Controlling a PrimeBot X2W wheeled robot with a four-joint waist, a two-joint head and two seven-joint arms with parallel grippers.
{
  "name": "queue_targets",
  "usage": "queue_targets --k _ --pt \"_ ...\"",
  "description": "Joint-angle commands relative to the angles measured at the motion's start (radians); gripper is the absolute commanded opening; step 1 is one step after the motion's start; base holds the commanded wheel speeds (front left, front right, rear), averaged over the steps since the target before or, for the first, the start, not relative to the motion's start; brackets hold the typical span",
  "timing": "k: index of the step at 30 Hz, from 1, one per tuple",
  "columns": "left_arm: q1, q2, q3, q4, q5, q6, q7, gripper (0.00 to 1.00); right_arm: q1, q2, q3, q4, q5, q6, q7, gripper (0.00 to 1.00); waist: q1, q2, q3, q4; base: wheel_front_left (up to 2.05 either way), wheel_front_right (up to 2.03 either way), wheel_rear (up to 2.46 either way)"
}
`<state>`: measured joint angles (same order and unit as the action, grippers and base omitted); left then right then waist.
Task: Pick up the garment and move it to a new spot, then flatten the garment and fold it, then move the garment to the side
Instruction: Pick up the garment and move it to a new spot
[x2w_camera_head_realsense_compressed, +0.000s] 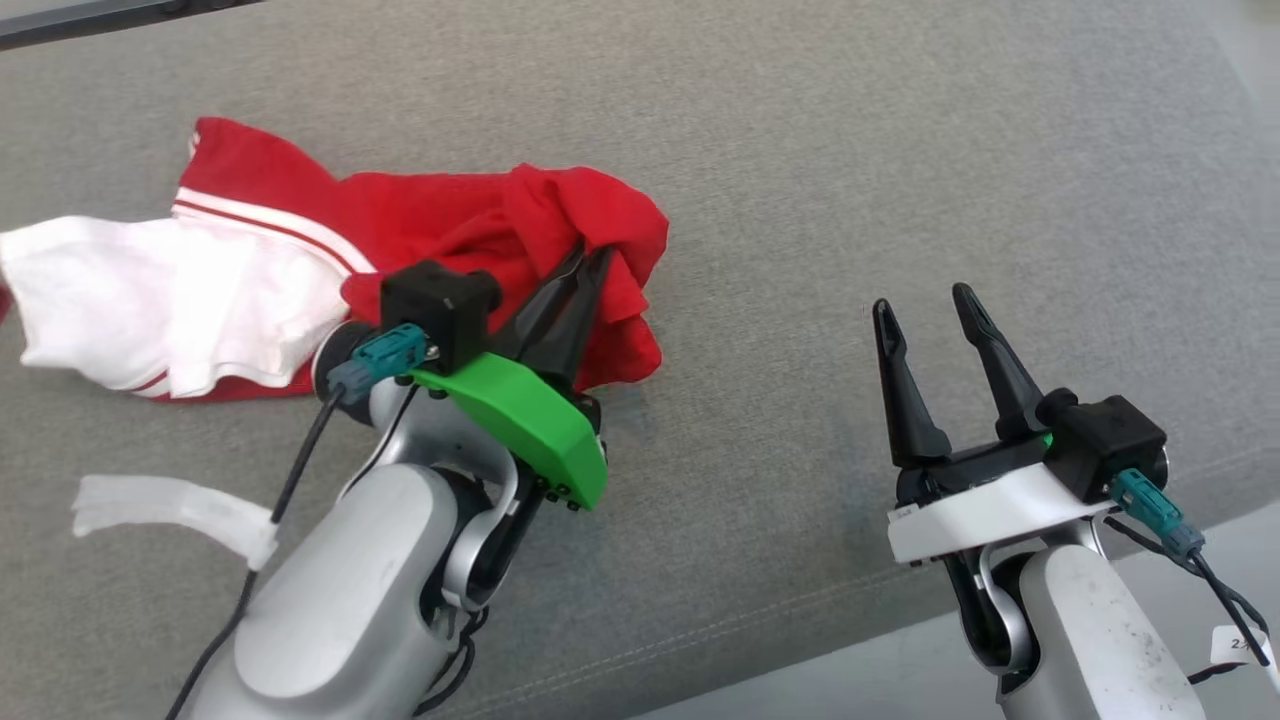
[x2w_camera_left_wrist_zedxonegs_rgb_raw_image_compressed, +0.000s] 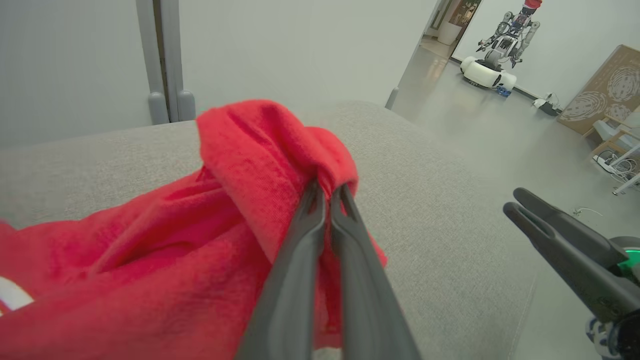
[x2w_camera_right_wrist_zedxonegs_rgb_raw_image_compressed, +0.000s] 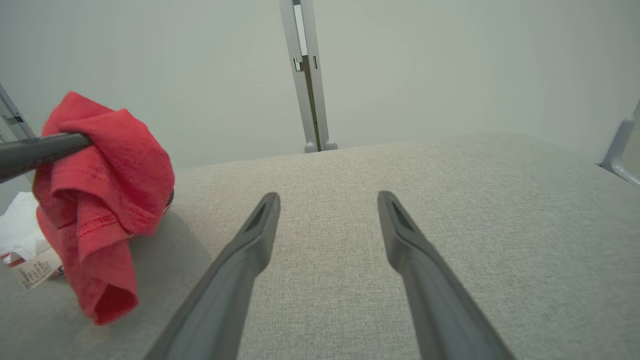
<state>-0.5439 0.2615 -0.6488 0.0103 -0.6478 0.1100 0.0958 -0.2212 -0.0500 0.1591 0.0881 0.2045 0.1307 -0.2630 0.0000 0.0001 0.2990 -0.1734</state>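
At the left of the head view the garment (x2w_camera_head_realsense_compressed: 420, 215), red with a white part, lies crumpled on the grey fabric surface (x2w_camera_head_realsense_compressed: 850, 150). Its right-hand red fold is raised off the surface, pinched between the closed fingers of the left gripper (x2w_camera_head_realsense_compressed: 592, 250), left of centre. At the lower right the right gripper (x2w_camera_head_realsense_compressed: 922, 300) hovers with its fingers spread wide, holding nothing, well apart from the garment.

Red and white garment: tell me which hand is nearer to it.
Left. The left hand is shut on a fold of the red and white garment; the right hand is open over grey upholstery, apart, to its right.
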Motion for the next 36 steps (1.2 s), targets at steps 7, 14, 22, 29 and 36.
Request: queue_targets --k 7,14,22,29,36 --pt "-0.081 -0.074 -0.035 0.143 0.011 -0.029 -0.02 0.0 0.002 -0.001 0.013 -0.009 0.043 0.0 -0.003 1.0 0.0 -0.0001 0.056 -0.183 0.0 0.0 0.0" --pt "-0.18 -0.122 -0.041 0.347 0.024 -0.062 -0.065 0.0 0.009 -0.001 0.03 -0.01 0.074 0.0 -0.003 1.0 0.0 -0.0001 0.084 -0.29 0.0 0.0 0.0" --pt "-0.236 -0.144 -0.028 0.506 0.023 -0.077 -0.131 1.0 0.02 -0.001 0.028 -0.016 0.093 0.0 -0.003 1.0 0.0 -0.0001 0.103 -0.315 0.0 0.0 0.0" --pt "-0.265 -0.165 -0.054 0.521 0.06 -0.098 -0.219 1.0 0.004 -0.002 0.004 -0.014 0.077 0.0 -0.003 1.0 0.0 -0.0001 0.1 -0.26 0.0 0.0 0.0" --pt "-0.242 -0.116 -0.043 0.424 0.089 -0.067 -0.282 1.0 -0.007 -0.002 -0.022 -0.012 0.045 0.0 -0.003 1.0 0.0 -0.0001 0.079 -0.176 0.0 0.0 0.0"
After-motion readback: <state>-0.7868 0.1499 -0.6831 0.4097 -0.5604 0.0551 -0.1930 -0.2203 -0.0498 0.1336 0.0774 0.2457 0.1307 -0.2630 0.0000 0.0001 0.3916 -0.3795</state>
